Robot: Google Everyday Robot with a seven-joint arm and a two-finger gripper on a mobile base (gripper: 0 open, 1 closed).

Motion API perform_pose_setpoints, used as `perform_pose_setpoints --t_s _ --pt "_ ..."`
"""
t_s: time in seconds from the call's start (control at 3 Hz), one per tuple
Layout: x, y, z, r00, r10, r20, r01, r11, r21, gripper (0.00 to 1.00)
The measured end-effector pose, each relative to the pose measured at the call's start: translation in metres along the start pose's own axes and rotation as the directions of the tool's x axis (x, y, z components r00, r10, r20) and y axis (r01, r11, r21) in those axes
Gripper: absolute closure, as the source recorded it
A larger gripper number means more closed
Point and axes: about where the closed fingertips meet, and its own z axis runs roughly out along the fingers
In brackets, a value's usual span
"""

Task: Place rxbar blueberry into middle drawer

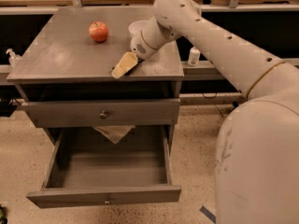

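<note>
The rxbar blueberry point(135, 65) lies on the grey cabinet top point(60, 55) near its front edge. Only a dark sliver of it shows beside and under my gripper point(123, 66). The gripper is low over the bar, at the cabinet top's surface, with its tan tip pointing to the front left. The middle drawer point(105, 195) is pulled far out below, and its inside is bare. The drawer above it point(103, 113) is partly open.
A red apple point(98, 31) sits at the back of the cabinet top. A white bowl point(138, 28) stands behind my wrist. A pale sheet point(114, 132) hangs at the back of the open drawer. A white bottle point(193, 56) stands on the shelf to the right.
</note>
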Motion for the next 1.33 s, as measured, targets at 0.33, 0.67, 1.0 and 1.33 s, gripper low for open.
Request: perform_pose_setpoints --t_s 0.33,0.67,1.0,1.33 --pt "0.0040 -0.0029 0.0148 1.000 0.000 -0.013 0.000 1.0000 -0.002 0.47" --pt "0.0023 -0.0032 0.0132 1.000 0.000 -0.013 -0.001 1.0000 -0.002 0.70" --pt "-0.0003 -0.0034 0.0103 1.000 0.000 -0.013 0.000 1.0000 -0.002 0.99" --pt "-0.0003 -0.0034 0.0103 1.000 0.000 -0.013 0.000 1.0000 -0.002 1.00"
